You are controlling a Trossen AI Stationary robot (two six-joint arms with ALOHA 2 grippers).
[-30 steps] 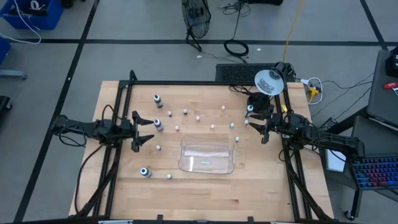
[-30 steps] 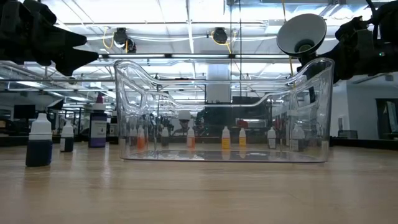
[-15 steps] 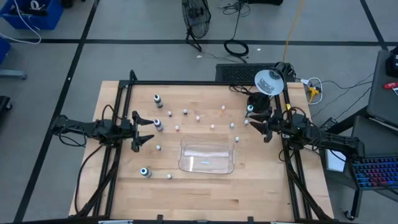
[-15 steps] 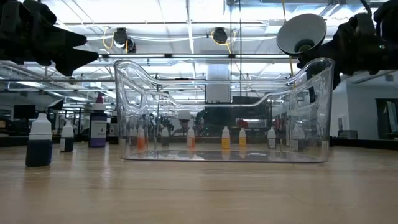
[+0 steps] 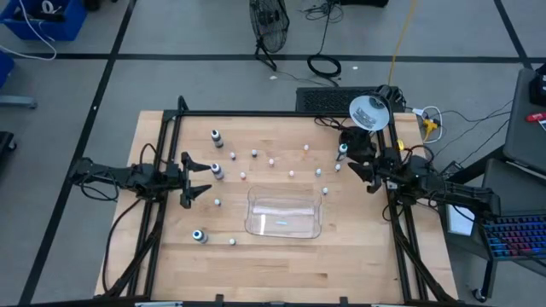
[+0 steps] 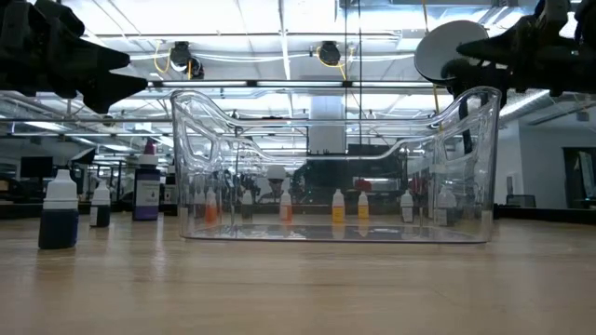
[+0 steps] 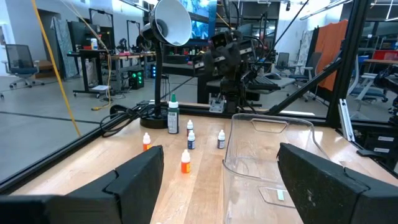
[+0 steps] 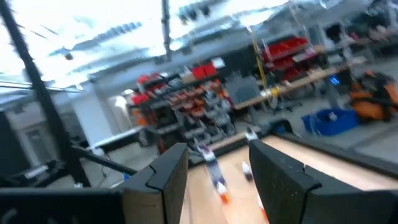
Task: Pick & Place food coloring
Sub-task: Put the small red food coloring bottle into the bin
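The food coloring bottles stand scattered upright on the wooden table: dark ones at the far left, mid left, near left and far right, with several tiny pale ones between them. My left gripper hovers open at the table's left, level, beside the mid-left dark bottle and touching nothing. My right gripper hangs open at the table's right, tipped upward, near the far-right dark bottle. Nothing lies between its fingers.
A clear plastic tray stands near the table's middle, toward the near edge, with nothing in it. A white round lamp stands at the far right corner. Black frame rails run along the left and right edges.
My right gripper has risen a little, tipped its fingers upward and rolled about its own axis. Its fingers stay equally far apart. The bottles and the tray have not moved.
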